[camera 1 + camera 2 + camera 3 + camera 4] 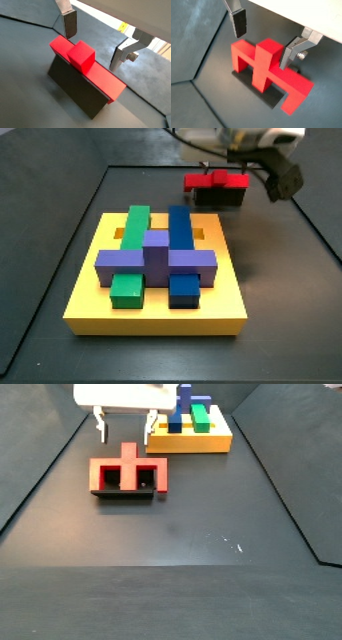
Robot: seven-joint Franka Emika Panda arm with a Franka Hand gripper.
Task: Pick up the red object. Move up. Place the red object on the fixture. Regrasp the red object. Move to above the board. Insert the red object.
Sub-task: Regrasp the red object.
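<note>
Dark table [201, 534]; gripper [264, 37] jaws spread over red object [264, 67] on fixture [127, 492]; your off-centre regrasp could tip it.

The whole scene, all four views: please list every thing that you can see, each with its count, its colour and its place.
Red object: one, bright red, resting on the fixture, stem pointing up.
Fixture: one, dark grey-black, on the floor beyond the board.
Board: one, yellow slab with orange slots, on the dark floor.
Green block: one, a long bar on the board.
Blue block: one, a long bar beside the green one.
Purple block: one, lying across the bars.
Gripper: one, silver fingers with dark pads, open, above the red object, not touching it.
</note>
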